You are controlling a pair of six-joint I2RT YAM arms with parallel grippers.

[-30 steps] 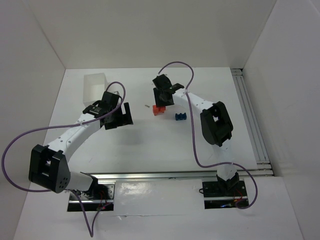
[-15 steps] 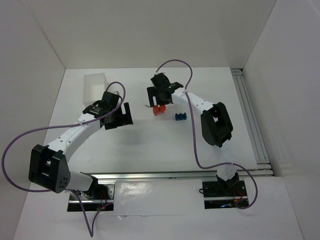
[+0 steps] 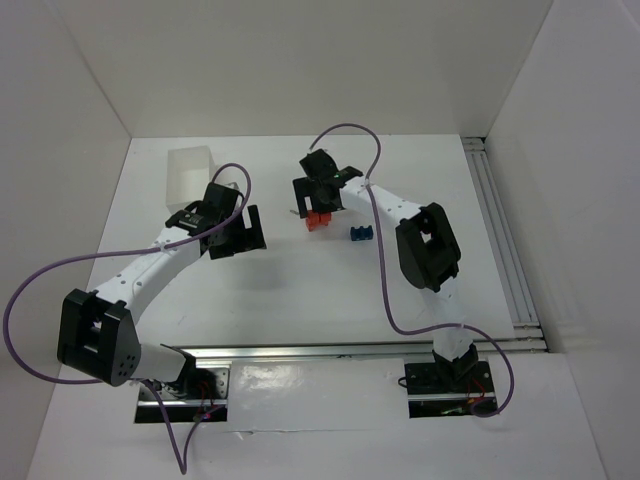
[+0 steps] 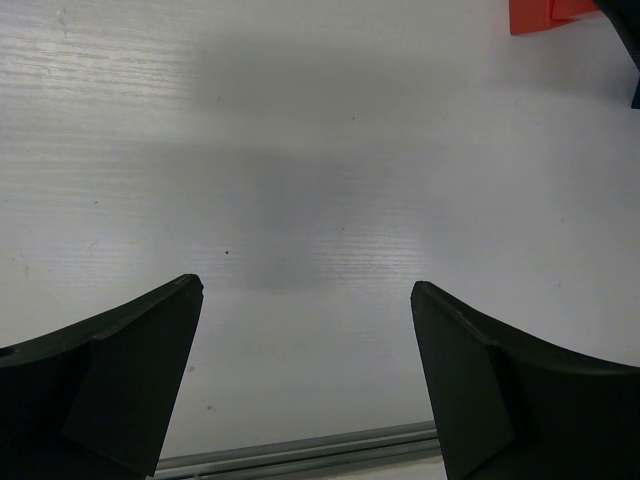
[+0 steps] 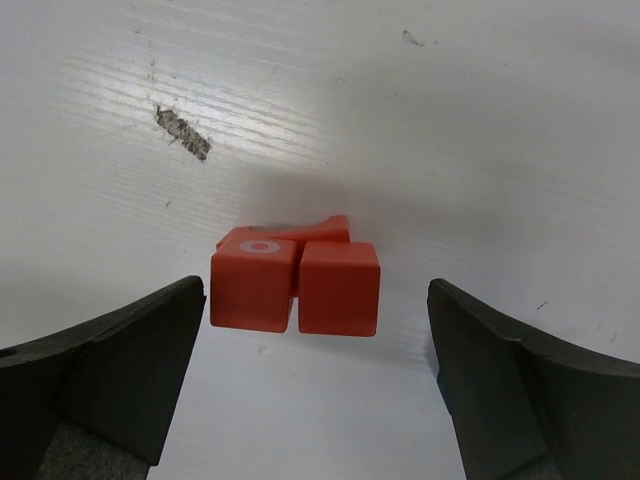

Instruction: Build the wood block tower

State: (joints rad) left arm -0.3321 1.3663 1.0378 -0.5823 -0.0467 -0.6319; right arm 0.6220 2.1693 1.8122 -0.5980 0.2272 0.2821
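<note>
The red-orange blocks (image 3: 318,221) sit side by side on the white table, just below my right gripper (image 3: 312,200). In the right wrist view two red-orange cubes (image 5: 295,286) stand together with a third notched piece behind them, between my open right gripper's (image 5: 315,300) fingers and a little beyond the tips. The notched blue block (image 3: 361,234) lies apart to their right. My left gripper (image 3: 245,232) is open and empty over bare table to the left; its wrist view shows the red-orange blocks' corner (image 4: 545,14) at the top right.
A translucent white box (image 3: 190,172) stands at the back left. A dark scuff mark (image 5: 182,132) is on the table beyond the red blocks. A metal rail (image 3: 500,230) runs along the table's right side.
My right gripper has opened fully, still just above the red-orange blocks. The left arm has not moved.
</note>
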